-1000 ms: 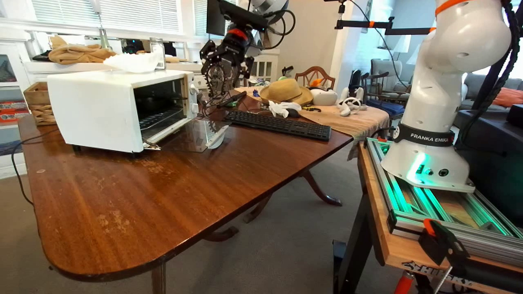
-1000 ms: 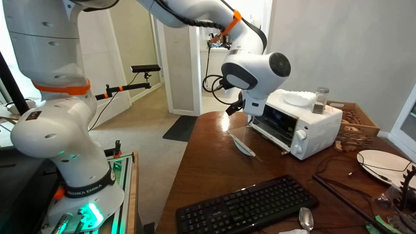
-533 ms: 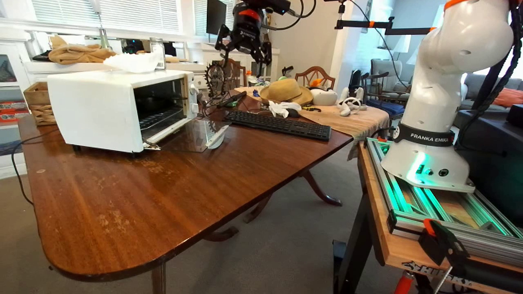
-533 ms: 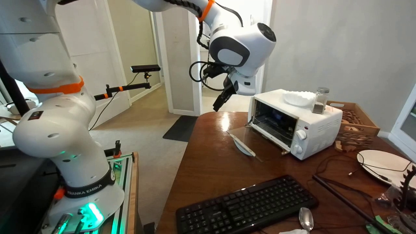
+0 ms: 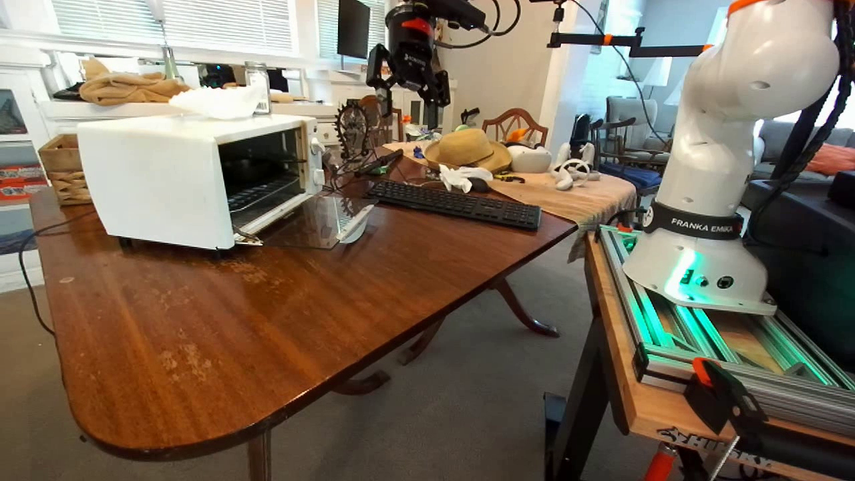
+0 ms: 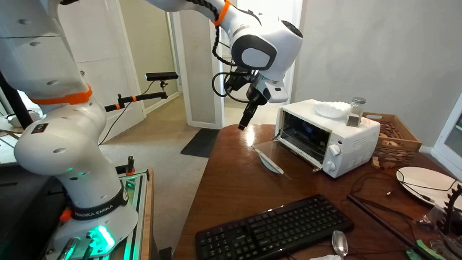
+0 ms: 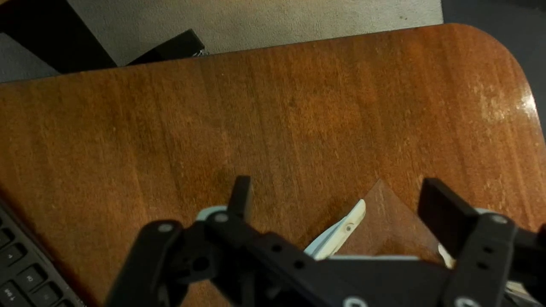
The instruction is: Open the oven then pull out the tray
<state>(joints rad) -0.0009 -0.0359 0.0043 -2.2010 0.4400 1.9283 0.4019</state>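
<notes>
The oven [image 5: 190, 180] stood on the counter [image 5: 300, 300], its glass door [image 5: 304, 224] already lowered, the white handle [image 6: 269, 161] outermost. Inside showed a wire rack [image 5: 264, 192] and a dark shape [image 5: 248, 167]; which, if either, was the tray could not be told. The body looked stiff and moderately heavy, though likely to slide under a hard tug; the glass seemed fragile. A tray would probably be light, rigid and smooth, best taken at the middle of its front edge and drawn out level. Above the counter, apart from the oven, the pincer [image 7: 339, 198] hung spread wide, holding and touching nothing.
</notes>
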